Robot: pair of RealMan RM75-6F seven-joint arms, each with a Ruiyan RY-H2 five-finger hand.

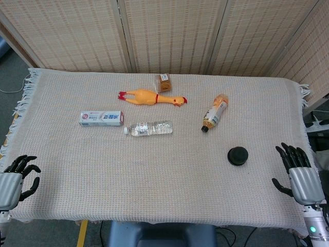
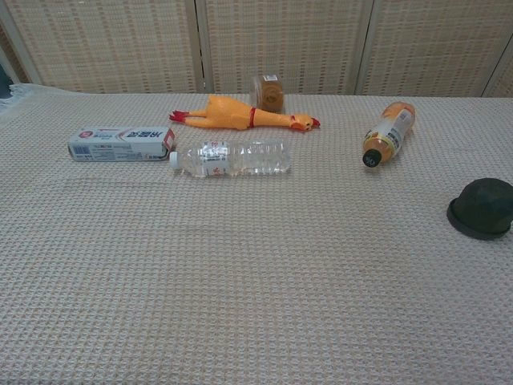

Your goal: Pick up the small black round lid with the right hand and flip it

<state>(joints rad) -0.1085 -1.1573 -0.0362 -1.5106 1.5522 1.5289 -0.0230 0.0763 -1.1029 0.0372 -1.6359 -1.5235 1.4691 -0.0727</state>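
Resting on the woven cloth over the tabletop, the small black round lid lies near the right edge, well apart from the right hand, whose fingers are spread and hold nothing; the left hand sits at the opposite near corner, fingers loosely apart and empty; further back lie a water bottle, toothpaste box, rubber chicken and orange bottle.

The head view looks steeply down from above onto the whole beige woven tablecloth; the chest view sits lower and nearer, looking down at the beige woven tablecloth at a slant. Both share its far half.
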